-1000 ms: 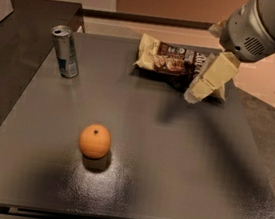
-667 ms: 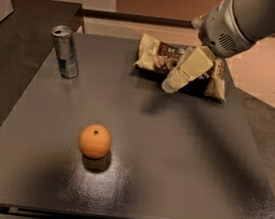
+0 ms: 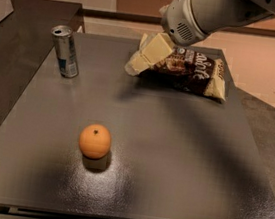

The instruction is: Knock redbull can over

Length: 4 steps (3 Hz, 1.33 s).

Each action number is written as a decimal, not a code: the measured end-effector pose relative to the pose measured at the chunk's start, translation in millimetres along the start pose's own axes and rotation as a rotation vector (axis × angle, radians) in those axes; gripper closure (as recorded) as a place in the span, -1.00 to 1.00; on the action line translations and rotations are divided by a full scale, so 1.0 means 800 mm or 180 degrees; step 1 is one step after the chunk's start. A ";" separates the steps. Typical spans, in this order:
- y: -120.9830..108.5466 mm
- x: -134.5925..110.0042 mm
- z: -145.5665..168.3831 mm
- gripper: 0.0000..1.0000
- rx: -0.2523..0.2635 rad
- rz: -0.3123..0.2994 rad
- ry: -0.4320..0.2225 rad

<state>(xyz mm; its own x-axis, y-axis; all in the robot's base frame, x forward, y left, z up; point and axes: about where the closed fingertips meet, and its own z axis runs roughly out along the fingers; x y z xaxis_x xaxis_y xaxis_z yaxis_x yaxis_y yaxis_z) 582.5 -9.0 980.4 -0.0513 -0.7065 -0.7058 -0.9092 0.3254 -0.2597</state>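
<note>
The redbull can is a slim silver-grey can with blue patches. It stands upright near the far left corner of the dark table. My gripper has cream-coloured fingers and hangs above the far middle of the table, to the right of the can and well apart from it. It holds nothing.
An orange sits in the near left-middle of the table. A brown and cream snack bag lies at the far right, partly behind my gripper. A second dark surface adjoins on the left.
My arm has swung left across the far side of the table, bringing the gripper from over the snack bag toward the can. The can, orange and bag have not moved.
</note>
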 end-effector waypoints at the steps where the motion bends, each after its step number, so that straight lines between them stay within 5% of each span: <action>1: -0.002 -0.037 0.030 -1.00 -0.0017 0.0032 -0.0147; 4: 0.005 -0.102 0.154 -1.00 -0.0091 -0.0030 -0.0045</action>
<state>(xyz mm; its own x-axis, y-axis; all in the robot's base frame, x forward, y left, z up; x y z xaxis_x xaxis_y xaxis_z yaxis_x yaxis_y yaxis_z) 633.7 127.4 956.1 -0.0372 -0.7004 -0.7127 -0.9210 0.3007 -0.2475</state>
